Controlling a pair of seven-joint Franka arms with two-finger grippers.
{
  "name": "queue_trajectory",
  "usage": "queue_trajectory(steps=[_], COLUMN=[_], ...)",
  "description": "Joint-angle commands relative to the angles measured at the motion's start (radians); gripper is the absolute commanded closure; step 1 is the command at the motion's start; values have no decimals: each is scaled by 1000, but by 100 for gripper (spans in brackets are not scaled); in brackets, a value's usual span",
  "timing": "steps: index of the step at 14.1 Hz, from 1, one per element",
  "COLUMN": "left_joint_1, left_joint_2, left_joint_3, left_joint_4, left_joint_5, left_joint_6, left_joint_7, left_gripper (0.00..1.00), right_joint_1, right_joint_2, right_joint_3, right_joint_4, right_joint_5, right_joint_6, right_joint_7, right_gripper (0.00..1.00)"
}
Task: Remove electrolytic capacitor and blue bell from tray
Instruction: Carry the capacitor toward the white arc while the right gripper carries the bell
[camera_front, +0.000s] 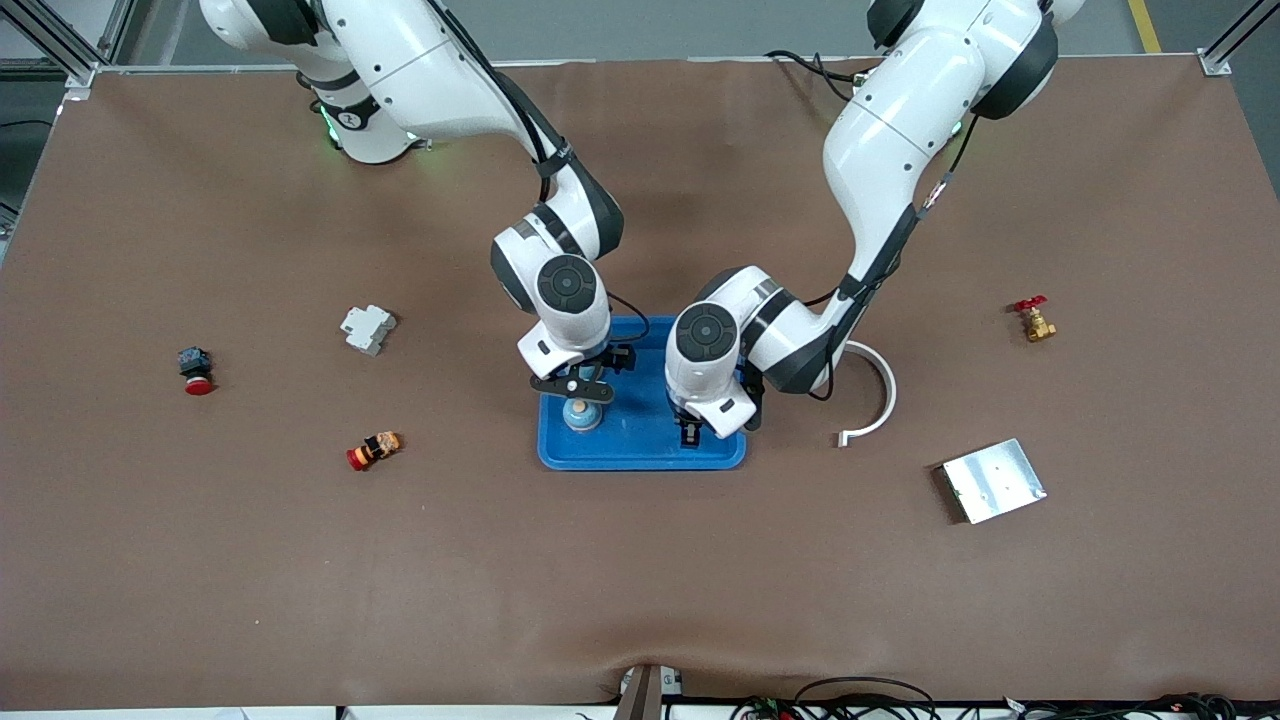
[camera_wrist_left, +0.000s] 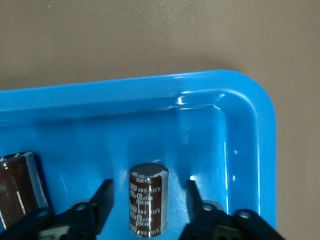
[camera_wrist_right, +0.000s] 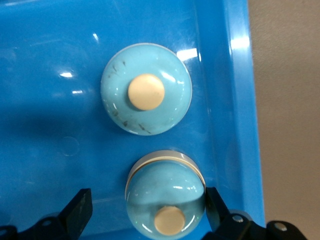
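Both arms are down over the blue tray (camera_front: 640, 455) in the middle of the desk (camera_front: 640, 580). The left hand (camera_wrist_left: 147, 212) is low in the tray's end toward the left arm, and a dark brown capacitor (camera_wrist_left: 147, 200) lies on its side right between its fingers (camera_wrist_left: 102, 200). The fingers are apart with a gap on each side, not touching it. A second capacitor (camera_wrist_left: 17, 185) sits just beside it in the same tray.

The right hand (camera_wrist_right: 147, 210) is over the tray's other end, fingers spread wide around a light blue bell (camera_wrist_right: 165, 202). One finger (camera_wrist_right: 214, 202) looks right at the bell's edge; I can't tell if it touches. Another bell (camera_wrist_right: 146, 89) sits just beside it.
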Motion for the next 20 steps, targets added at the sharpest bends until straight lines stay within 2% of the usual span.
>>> queue_trajectory(steps=[1,3,7,10,12,15,18,20], left_joint_1=[-18,-18,-11,29,42,92,166,222], left_joint_2=[13,10,-41,-120,-174,-243,-301,-352], left_joint_3=[18,18,9,0,6,9,6,4], left_joint_4=[23,24,24,24,24,14,-8,-63], left_joint_5=[25,23,22,-4,-65,-75,-76,-75], left_joint_6=[8,10,-73,-197,-260,-343,-440,-446], left_joint_7=[10,54,135,337,534,791,1061,1239], left_gripper=[100,100,100,100,100,100,100,100], right_joint_1=[5,2,-4,-6,-10,-35,-65,-101], right_joint_2=[8,6,0,-9,-23,-75,-139,-181], right_joint_3=[3,3,4,4,7,9,12,12], right_joint_4=[-10,-12,-12,-10,-9,-6,-6,-6], right_joint_5=[6,6,7,12,12,12,12,14], right_joint_6=[15,15,9,5,-1,-46,-112,-170], right_joint_7=[13,13,13,15,15,10,-2,-17], right_gripper=[0,4,55,82,89,98,100,100])
